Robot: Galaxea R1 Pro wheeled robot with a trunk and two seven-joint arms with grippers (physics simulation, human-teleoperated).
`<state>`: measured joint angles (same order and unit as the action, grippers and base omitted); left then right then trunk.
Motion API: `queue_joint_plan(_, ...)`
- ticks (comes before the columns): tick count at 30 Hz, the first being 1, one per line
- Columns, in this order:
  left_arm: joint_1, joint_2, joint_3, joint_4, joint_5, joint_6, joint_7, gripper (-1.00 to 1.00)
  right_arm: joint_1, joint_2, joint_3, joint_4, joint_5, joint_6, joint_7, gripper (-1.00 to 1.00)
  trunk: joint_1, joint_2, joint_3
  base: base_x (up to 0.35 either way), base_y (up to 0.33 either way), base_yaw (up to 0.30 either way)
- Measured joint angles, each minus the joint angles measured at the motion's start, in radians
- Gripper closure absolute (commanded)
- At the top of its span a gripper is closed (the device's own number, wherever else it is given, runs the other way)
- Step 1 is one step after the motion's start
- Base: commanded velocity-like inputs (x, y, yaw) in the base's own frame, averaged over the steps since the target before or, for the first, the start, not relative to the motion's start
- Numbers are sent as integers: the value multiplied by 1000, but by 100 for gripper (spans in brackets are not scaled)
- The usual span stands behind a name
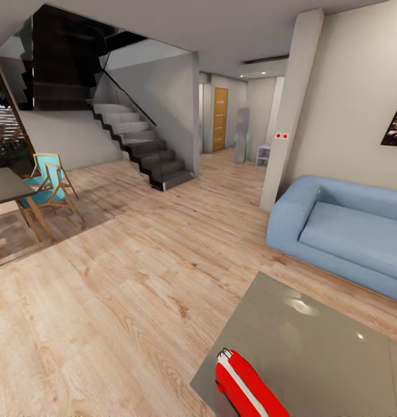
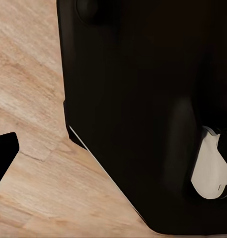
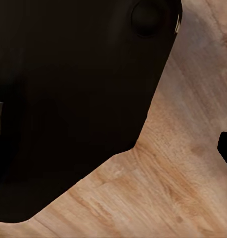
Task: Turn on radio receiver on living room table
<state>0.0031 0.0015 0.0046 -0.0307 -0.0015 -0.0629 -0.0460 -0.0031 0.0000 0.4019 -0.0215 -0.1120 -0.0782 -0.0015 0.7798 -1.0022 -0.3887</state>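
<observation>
A wide stretch of plank floor (image 1: 123,278) is lying open across the living room, running from the desk (image 1: 326,353) back to the stairs (image 1: 143,147) and a hallway with an orange door (image 1: 220,119). The glossy grey desk is sitting low in the head view, its left corner jutting toward the open floor. The radio (image 1: 247,385), red with a white stripe, is lying at the desk's near left edge, partly cut off by the frame. A blue sofa (image 1: 343,231) is standing just beyond the desk's far edge, beside a pillar (image 1: 291,110). Well off to the left, a dining table (image 1: 4,188) and two teal chairs (image 1: 48,185) are standing apart from the clear path. Both wrist views are looking at floor past dark robot bodywork (image 2: 143,109); whether either claw is spread or pressed together cannot be told.
</observation>
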Motion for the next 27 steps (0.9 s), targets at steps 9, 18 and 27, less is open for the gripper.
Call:
queue_joint_plan(9,0,0,0,0,1,0,0,-100,0,0,0,0,0,0,0,-100,-27,49,7,0,0,0)
queue_joint_plan(18,0,0,1,0,3,0,0,-100,0,0,0,0,0,0,0,-100,-27,49,-7,0,0,0)
queue_joint_plan(27,0,0,2,0,3,0,0,-100,0,0,0,0,0,0,0,-100,-27,49,-22,0,0,0)
